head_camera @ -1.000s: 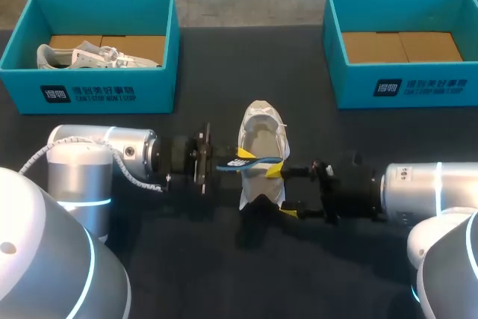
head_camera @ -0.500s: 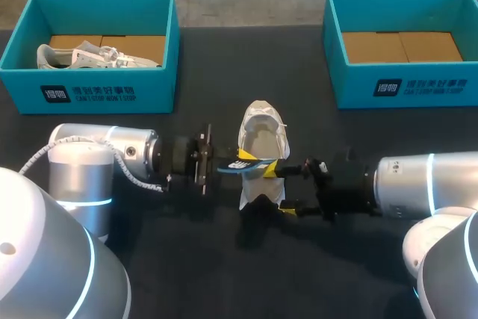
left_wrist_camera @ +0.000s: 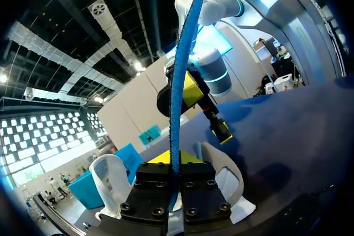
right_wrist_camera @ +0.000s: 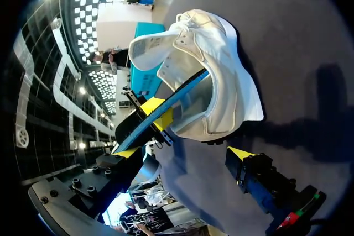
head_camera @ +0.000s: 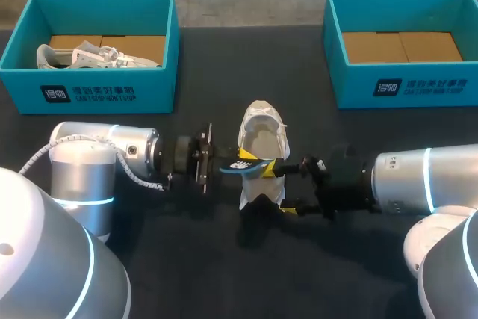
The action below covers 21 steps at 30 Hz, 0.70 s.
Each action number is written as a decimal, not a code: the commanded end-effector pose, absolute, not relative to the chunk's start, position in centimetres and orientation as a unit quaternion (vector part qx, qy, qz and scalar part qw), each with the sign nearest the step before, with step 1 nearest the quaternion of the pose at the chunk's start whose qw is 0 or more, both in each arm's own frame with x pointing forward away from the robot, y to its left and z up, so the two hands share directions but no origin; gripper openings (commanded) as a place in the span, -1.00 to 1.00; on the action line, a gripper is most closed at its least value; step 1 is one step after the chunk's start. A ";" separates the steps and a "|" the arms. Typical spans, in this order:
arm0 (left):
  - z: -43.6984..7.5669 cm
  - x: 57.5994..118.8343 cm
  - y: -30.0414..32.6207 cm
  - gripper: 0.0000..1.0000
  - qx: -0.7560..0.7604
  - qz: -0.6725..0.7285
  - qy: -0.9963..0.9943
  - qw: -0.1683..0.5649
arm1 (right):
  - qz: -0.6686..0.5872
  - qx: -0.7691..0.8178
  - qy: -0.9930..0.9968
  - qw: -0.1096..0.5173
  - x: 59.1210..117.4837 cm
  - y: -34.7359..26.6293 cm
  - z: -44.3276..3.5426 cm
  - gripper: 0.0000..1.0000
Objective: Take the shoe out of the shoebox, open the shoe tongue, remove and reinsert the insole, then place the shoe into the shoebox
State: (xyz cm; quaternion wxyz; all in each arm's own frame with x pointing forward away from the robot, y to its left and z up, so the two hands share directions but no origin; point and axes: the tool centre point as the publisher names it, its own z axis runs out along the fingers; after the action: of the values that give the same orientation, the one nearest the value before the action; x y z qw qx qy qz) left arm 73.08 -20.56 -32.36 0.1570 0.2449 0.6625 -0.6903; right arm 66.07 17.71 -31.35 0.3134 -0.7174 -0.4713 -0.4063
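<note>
A white shoe [head_camera: 261, 136] lies mid-table, toe toward the boxes, opening up. My left gripper [head_camera: 240, 160] is shut on a blue insole [head_camera: 252, 163], holding it edge-up over the shoe's opening. From the left wrist the insole [left_wrist_camera: 180, 81] runs straight ahead out of the gripper [left_wrist_camera: 174, 161], above the shoe [left_wrist_camera: 110, 175]. My right gripper [head_camera: 280, 190] stands open at the heel end, one fingertip [head_camera: 272, 171] beside the insole, the other [head_camera: 290, 211] by the heel. The right wrist shows the shoe [right_wrist_camera: 221, 75], the insole [right_wrist_camera: 166, 109] and its own gripper [right_wrist_camera: 185, 156] wide apart with nothing gripped.
A teal box [head_camera: 89, 93] at the back left holds another white shoe [head_camera: 97, 55]. A second teal box [head_camera: 403, 87] at the back right shows only its cardboard floor. Dark tabletop [head_camera: 224, 72] lies between the boxes and the shoe.
My right arm has slid left, closer to the shoe's heel. The insole's free end has drawn back and tilted, showing shorter over the opening. The left gripper stays shut on it.
</note>
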 end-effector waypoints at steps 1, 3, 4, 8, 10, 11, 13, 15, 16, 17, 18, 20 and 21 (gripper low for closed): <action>-32.5 73.3 -20.6 -1.00 0.250 -0.690 0.661 0.158 | -0.380 -0.733 -0.482 0.295 66.1 18.1 -31.1 1.00; -32.6 73.4 -20.5 -1.00 0.254 -0.688 0.661 0.159 | -0.380 -0.733 -0.482 0.295 66.1 18.1 -31.1 1.00; -32.7 73.4 -20.4 -1.00 0.254 -0.688 0.661 0.159 | -0.380 -0.733 -0.482 0.295 66.1 18.1 -31.1 1.00; -33.0 73.6 -20.5 -1.00 0.261 -0.683 0.663 0.161 | -0.380 -0.733 -0.482 0.295 66.1 18.1 -31.1 1.00; -33.1 73.7 -20.6 -1.00 0.265 -0.681 0.663 0.162 | -0.380 -0.733 -0.482 0.295 66.1 18.1 -31.1 1.00; -33.2 73.7 -20.6 -1.00 0.266 -0.681 0.663 0.162 | -0.380 -0.733 -0.482 0.295 66.1 18.1 -31.1 1.00; -33.4 74.0 -20.7 -1.00 0.271 -0.679 0.663 0.163 | -0.380 -0.733 -0.482 0.295 66.1 18.1 -31.1 1.00; -33.6 74.1 -20.7 -1.00 0.273 -0.677 0.663 0.164 | -0.380 -0.733 -0.482 0.295 66.1 18.1 -31.1 1.00; -33.7 74.2 -20.8 -1.00 0.274 -0.677 0.663 0.164 | -0.380 -0.733 -0.482 0.295 66.1 18.1 -31.1 1.00; -33.7 74.3 -20.8 -1.00 0.275 -0.677 0.662 0.165 | -0.380 -0.733 -0.482 0.295 66.1 18.1 -31.1 1.00; -33.8 74.4 -20.8 -1.00 0.278 -0.676 0.662 0.166 | -0.380 -0.733 -0.482 0.295 66.1 18.1 -31.1 1.00; -33.9 74.6 -20.9 -1.00 0.279 -0.676 0.661 0.167 | -0.380 -0.733 -0.482 0.295 66.1 18.1 -31.1 1.00; -34.0 74.7 -21.0 -1.00 0.280 -0.676 0.661 0.167 | -0.380 -0.733 -0.482 0.295 66.1 18.1 -31.1 1.00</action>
State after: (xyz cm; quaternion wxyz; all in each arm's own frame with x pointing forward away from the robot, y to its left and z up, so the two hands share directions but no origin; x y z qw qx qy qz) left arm 74.13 -20.60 -33.47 0.1697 0.2768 0.6636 -0.6740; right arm 66.11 17.69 -31.35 0.3062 -0.7237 -0.4765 -0.3942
